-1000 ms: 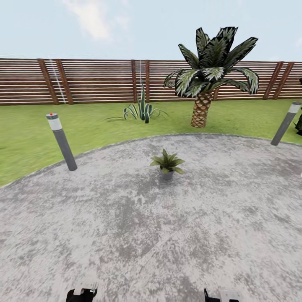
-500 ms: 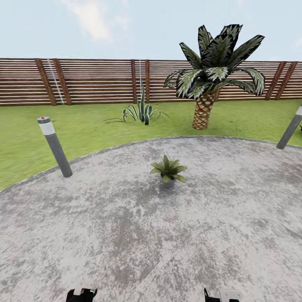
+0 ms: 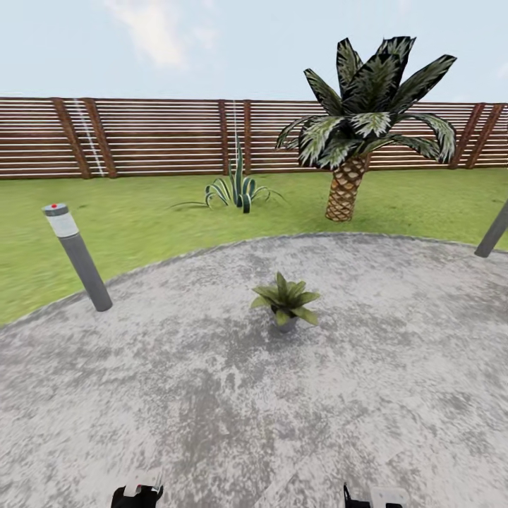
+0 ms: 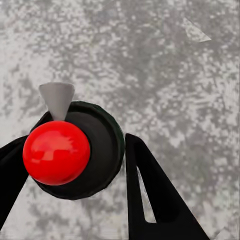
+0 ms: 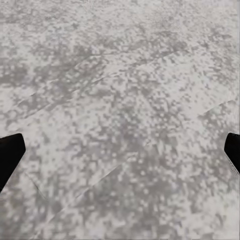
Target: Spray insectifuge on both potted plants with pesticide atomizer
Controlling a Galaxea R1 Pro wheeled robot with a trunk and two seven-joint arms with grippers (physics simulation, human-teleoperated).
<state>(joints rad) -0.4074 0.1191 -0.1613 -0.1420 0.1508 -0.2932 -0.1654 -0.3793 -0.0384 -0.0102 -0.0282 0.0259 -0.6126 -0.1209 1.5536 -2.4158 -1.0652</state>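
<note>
Two end effectors, one potted plant ahead

Two end effectors sit nearest, at the lower edge of the head view: the left end effector [image 3: 137, 495] at about 7 o'clock, the right end effector [image 3: 367, 499] at about 5 o'clock. In the left wrist view, the left end effector [image 4: 75, 170] has its two dark fingers [image 4: 150, 195] closed against the sides of the pesticide atomizer [image 4: 75, 150], seen from above as a dark round body with a red cap and a grey nozzle. In the right wrist view, the right end effector [image 5: 120, 150] is spread wide, its two dark fingertips [image 5: 10, 155] at opposite edges with bare stone between them.

One grey stone patio [image 3: 212, 395] lies under both. One potted plant [image 3: 284, 302] stands on it at 12 o'clock, well apart from the held atomizer, in a small grey pot. Two grey lamp posts stand at the patio's rim: one [image 3: 76, 257] at 10 o'clock, another [image 3: 494, 231] at 2 o'clock, cut by the edge. On the lawn [image 3: 141, 212] beyond are one spiky agave [image 3: 238, 189] and one palm [image 3: 360, 127]. One brown slatted fence [image 3: 162, 137] runs behind.
</note>
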